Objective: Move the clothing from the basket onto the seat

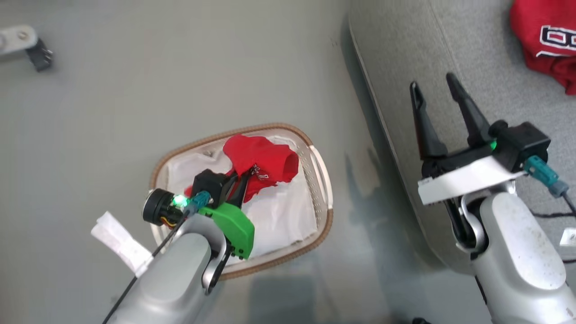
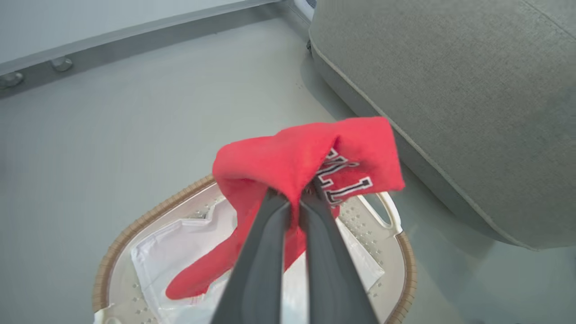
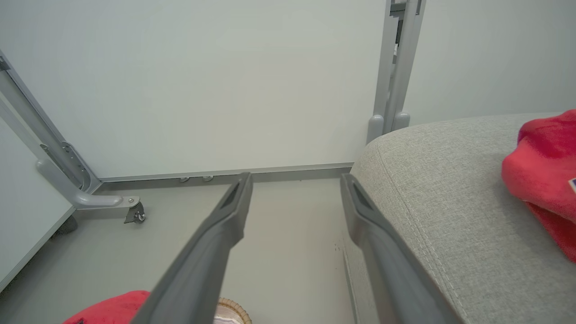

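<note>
My left gripper (image 1: 240, 177) (image 2: 294, 198) is shut on a red jersey (image 1: 261, 162) (image 2: 297, 157), lifted partly out of the cream basket (image 1: 321, 189) (image 2: 396, 252), with a tail still hanging onto the white liner (image 1: 283, 216) (image 2: 171, 243). Black-and-white lettering shows on the held clothing. A second red jersey (image 1: 544, 40) (image 3: 544, 171) lies on the grey seat (image 1: 450, 45) (image 2: 450, 90) (image 3: 441, 189) at the upper right. Above the seat's left edge my right gripper (image 1: 434, 92) (image 3: 294, 191) stands open with nothing between its fingers.
The basket stands on the grey floor (image 1: 180, 67) just left of the seat. A wheeled metal frame foot (image 1: 27, 42) (image 3: 112, 202) sits at the far left, and a pale wall panel (image 3: 225, 81) rises behind the floor.
</note>
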Robot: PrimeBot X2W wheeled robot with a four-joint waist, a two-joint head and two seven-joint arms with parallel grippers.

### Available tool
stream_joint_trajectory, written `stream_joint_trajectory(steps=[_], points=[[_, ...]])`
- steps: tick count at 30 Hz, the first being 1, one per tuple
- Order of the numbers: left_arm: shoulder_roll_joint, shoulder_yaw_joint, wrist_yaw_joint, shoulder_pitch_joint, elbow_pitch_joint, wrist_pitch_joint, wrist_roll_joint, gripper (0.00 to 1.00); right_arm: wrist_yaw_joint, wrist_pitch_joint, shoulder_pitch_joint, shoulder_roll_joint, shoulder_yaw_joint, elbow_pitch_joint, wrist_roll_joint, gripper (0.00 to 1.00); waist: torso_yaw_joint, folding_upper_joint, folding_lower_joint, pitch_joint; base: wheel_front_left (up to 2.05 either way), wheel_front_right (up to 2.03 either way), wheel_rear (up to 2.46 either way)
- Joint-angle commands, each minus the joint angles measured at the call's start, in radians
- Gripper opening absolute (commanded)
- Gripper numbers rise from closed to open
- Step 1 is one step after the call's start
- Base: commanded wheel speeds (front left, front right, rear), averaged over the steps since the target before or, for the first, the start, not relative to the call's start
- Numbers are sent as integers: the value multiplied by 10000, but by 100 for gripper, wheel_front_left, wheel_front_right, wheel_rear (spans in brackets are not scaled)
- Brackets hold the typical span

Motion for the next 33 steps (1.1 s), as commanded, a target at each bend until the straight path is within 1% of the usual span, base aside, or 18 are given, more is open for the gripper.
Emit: stream_joint_trajectory(steps=[1,3,8,14,18,27,30,33], points=[[113,217,7,376,-331,-35,380,0,-10,-21,299,-53,3,84,-59,100,755,0,0,-1178,0,0,0],[154,659,-5,835,-826,-34,728,0,-10,-21,523,-55,53,192,-54,100,847,0,0,-1515,0,0,0],[175,1718,-244,1794,-1949,-36,1500,0,-10,-21,1082,11,163,372,-78,100,1034,0,0,-2332,0,0,0],[-29,2968,-463,2578,-3208,-36,2141,0,-10,-21,1561,118,365,534,-125,100,1231,0,0,-3077,0,0,0],[-183,3622,-617,2899,-4020,-37,2513,0,-10,-20,1854,190,491,614,-139,100,1330,0,0,-3498,0,0,0],[-483,4415,-902,3077,-5344,-37,2996,0,-10,-20,2488,310,783,737,-118,100,1450,0,0,-4094,0,0,0],[-574,4425,-970,2994,-5638,-35,3093,0,-10,-20,2525,147,1139,703,-154,100,1546,0,0,-4090,0,0,0],[-656,4340,-1006,2905,-5779,-35,3130,0,-10,-20,2224,-5,1636,601,-133,100,1655,0,0,-4023,0,0,0]])
